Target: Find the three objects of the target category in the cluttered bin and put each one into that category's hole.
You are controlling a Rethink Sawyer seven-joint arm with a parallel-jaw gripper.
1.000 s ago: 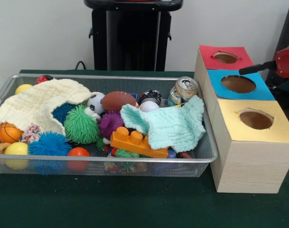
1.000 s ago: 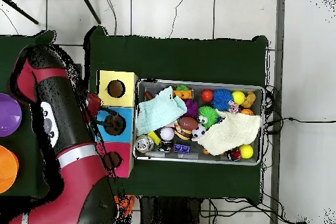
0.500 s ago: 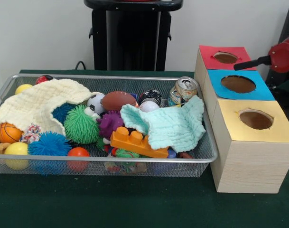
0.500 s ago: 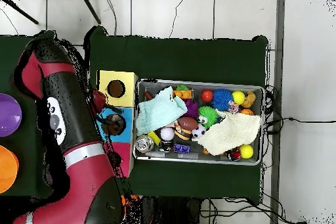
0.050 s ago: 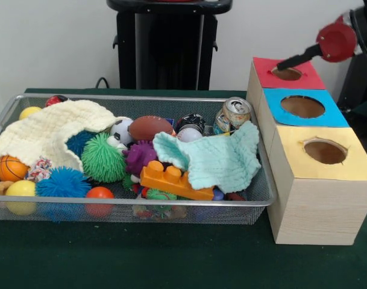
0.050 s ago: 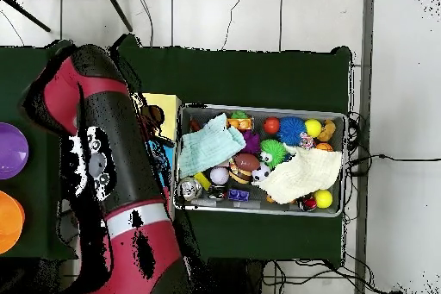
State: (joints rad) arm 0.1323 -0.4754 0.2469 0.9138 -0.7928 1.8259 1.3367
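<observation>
The gripper [image 5: 285, 64] hangs at about one o'clock in the front view, a thin dark tip slanting down from a red round part of the arm [image 5: 336, 42], its end just over the far rim of the red-topped box's hole [image 5: 287, 73]. Whether it is spread or pressed together cannot be told; it looks empty, though the tip is too small to be sure.

Below it, toward four o'clock, the blue-topped box [image 5: 304, 107] and the yellow-topped box [image 5: 325, 152] stand in a touching row, each hole uncovered.

The wire bin [image 5: 189, 203] lies at nine o'clock from the boxes, its right rim close beside them. Inside, a crushed can [image 5: 232, 114] leans in the corner nearest the boxes, touching a mint cloth [image 5: 216, 159]. An orange toy brick [image 5: 174, 181] lies at the cloth's lower edge. A cream cloth [image 5: 47, 133] covers the far-left part, with balls crowded around it.

Bare green table [image 5: 141, 256] runs along the bin's near side.
</observation>
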